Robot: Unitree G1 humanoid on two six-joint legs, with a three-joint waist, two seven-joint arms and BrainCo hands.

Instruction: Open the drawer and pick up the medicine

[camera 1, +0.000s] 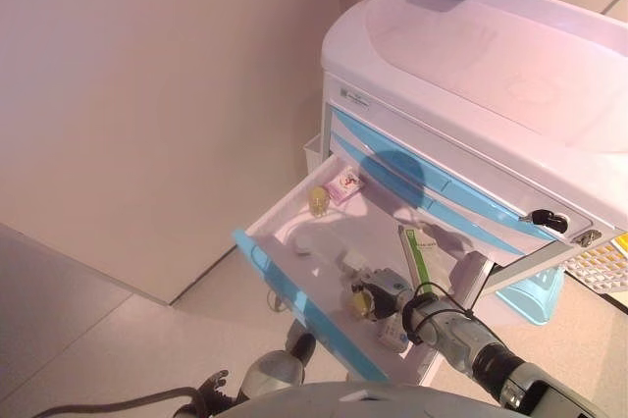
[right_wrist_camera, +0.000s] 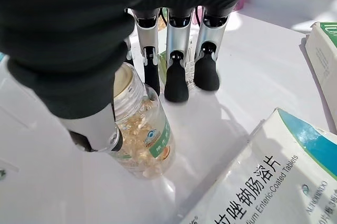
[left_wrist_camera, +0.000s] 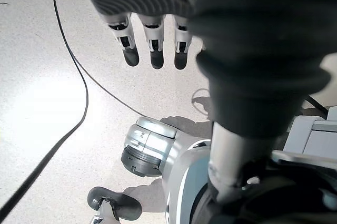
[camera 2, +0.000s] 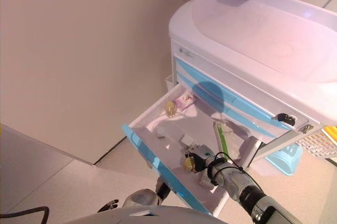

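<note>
We have our right robot hand [right_wrist_camera: 174, 50] down inside the pulled-out white drawer with the light-blue front [camera 1: 294, 295] of the white medical cart [camera 1: 471, 55], so the opening step looks done. The medicine we judge to be the target, a small clear plastic bottle of yellow capsules [right_wrist_camera: 145, 140], stands upright on the drawer floor, right under the thumb side of this hand. The thumb rests against the bottle's upper side, while the fingers [right_wrist_camera: 176, 84] reach straight down just past it, tips near the drawer floor and not curled round anything. So the hand is spread and brackets the bottle, not yet pinching it, which suits a grasp about to close. A white and green tablet box [right_wrist_camera: 263, 182] lies just beside the hand on its palm-outward side, and it could get nudged as we close. Our left robot hand [left_wrist_camera: 152, 45] hangs idle over the floor, fingers relaxed, holding nothing.
</note>
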